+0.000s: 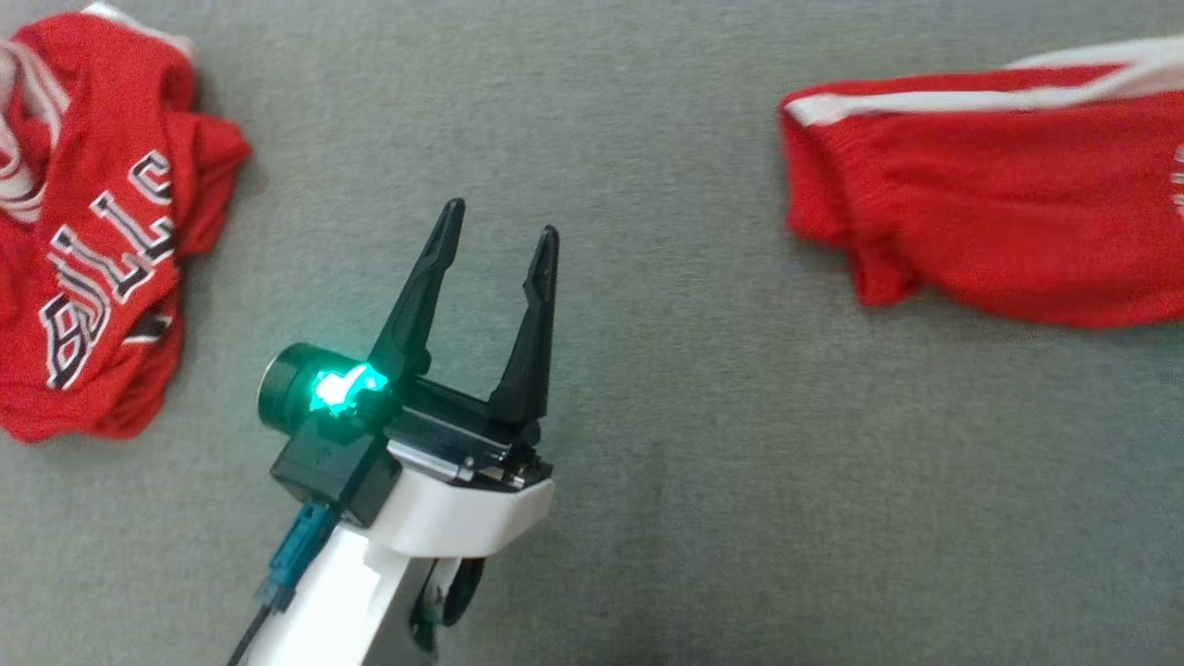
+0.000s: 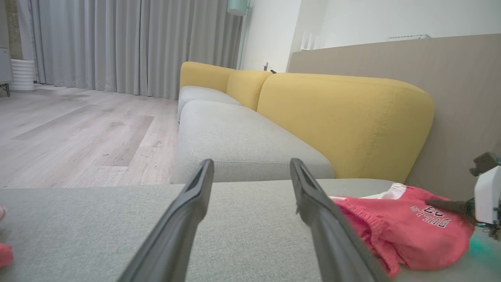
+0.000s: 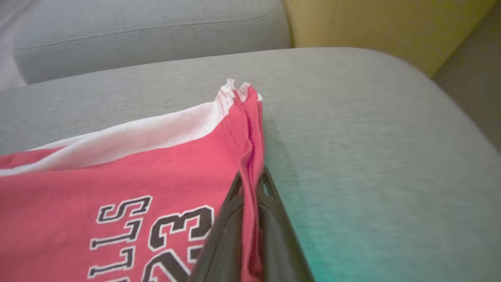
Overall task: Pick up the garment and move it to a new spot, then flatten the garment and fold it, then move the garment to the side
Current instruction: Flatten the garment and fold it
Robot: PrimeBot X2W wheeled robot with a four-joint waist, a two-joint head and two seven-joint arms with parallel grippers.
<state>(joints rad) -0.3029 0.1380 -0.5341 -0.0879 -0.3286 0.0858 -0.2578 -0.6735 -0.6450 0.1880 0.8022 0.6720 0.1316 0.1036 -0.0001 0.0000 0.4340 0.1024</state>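
Soft red garment (image 3: pixel 137 172) pinched between slim dark right fingers (image 3: pixel 280 243)

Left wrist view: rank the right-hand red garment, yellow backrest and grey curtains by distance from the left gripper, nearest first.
1. red garment: just right of the left gripper, on the same seat.
2. yellow backrest: beyond it, upper right.
3. grey curtains: far back, across the floor, upper left.

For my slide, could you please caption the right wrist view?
The right tool clamps an edge of the red garment on the grey cushion.
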